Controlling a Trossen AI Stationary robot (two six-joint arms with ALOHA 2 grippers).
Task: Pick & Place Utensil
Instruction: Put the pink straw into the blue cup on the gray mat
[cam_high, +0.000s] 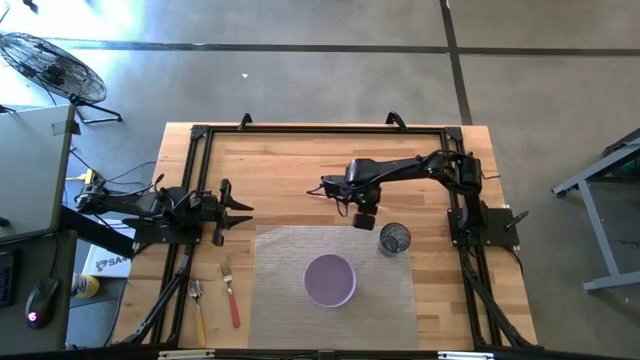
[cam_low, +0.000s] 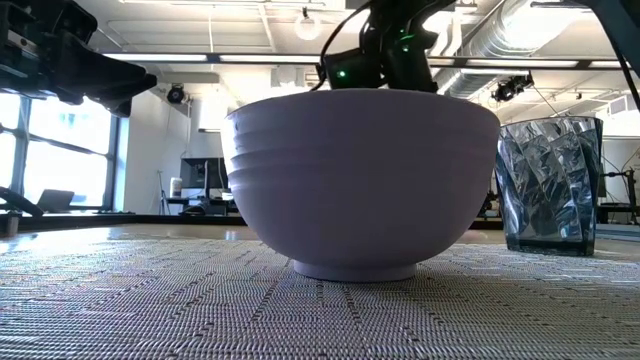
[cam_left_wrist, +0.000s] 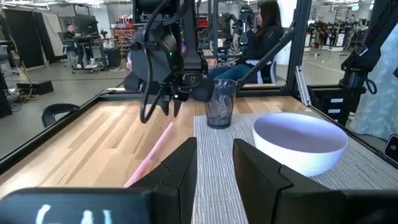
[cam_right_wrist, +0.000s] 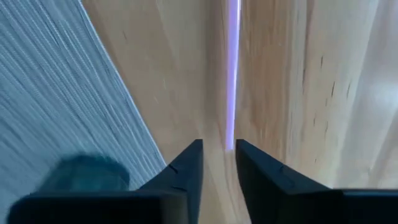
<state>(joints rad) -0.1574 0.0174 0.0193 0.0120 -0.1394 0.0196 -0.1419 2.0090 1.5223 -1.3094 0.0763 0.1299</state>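
Observation:
A thin pink-purple utensil shows as a blurred streak over the bare wood just beyond the grey placemat's far edge. In the left wrist view the utensil runs from under my right gripper toward the left arm. My right gripper points steeply down over it, and its fingers stand slightly apart around the utensil's end. That same gripper hovers left of the glass cup. The purple bowl stands on the placemat. My left gripper waits open and level at the table's left. My right gripper's fingers stand on either side of the utensil's end, coming from above and pointing down. The gap is much wider than the thin streak. Whether either finger touches the utensil, I cannot tell.
A yellow-handled spoon and a red-handled fork lie on the wood near the front left. A black frame runs along the table's edges. People sit beyond the table.

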